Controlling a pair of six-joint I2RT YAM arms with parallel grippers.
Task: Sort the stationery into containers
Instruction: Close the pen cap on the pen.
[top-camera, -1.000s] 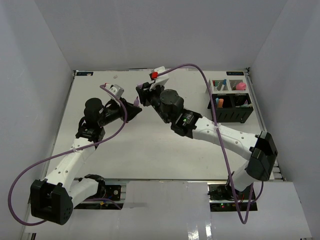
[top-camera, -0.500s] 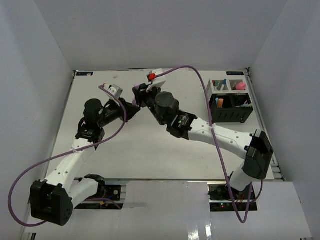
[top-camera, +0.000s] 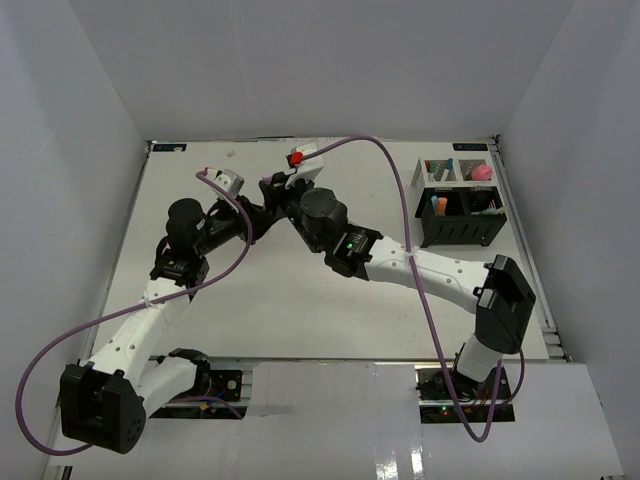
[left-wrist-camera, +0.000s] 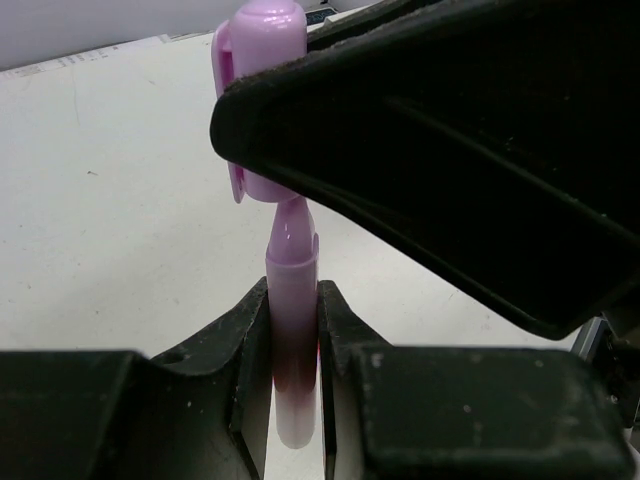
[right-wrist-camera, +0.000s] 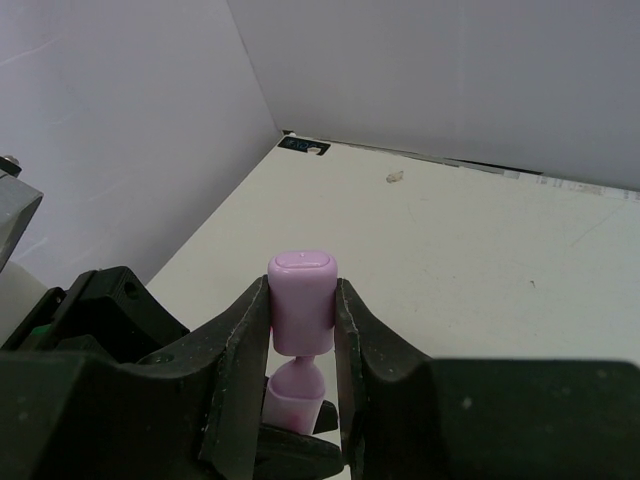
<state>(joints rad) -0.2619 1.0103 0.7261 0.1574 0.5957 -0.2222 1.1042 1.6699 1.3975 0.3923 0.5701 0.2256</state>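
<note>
A purple marker body (left-wrist-camera: 292, 340) stands upright between the fingers of my left gripper (left-wrist-camera: 293, 300), which is shut on it. My right gripper (right-wrist-camera: 302, 290) is shut on the marker's purple cap (right-wrist-camera: 302, 305) and holds it right over the marker's tapered tip (right-wrist-camera: 297, 385); the nib enters the cap. In the top view the left gripper (top-camera: 256, 218) and the right gripper (top-camera: 273, 193) meet at the table's back middle. The containers, a black organizer (top-camera: 462, 228) with white mesh compartments (top-camera: 438, 172), stand at the far right with several items inside.
A pink-capped bottle (top-camera: 481, 172) sits in the mesh part and an orange marker (top-camera: 437, 205) in the black part. Purple cables loop above both arms. White walls close in the table on three sides.
The right gripper has shifted a little to the left, and the right arm has reached further over, bringing the cap onto the marker's tip.
</note>
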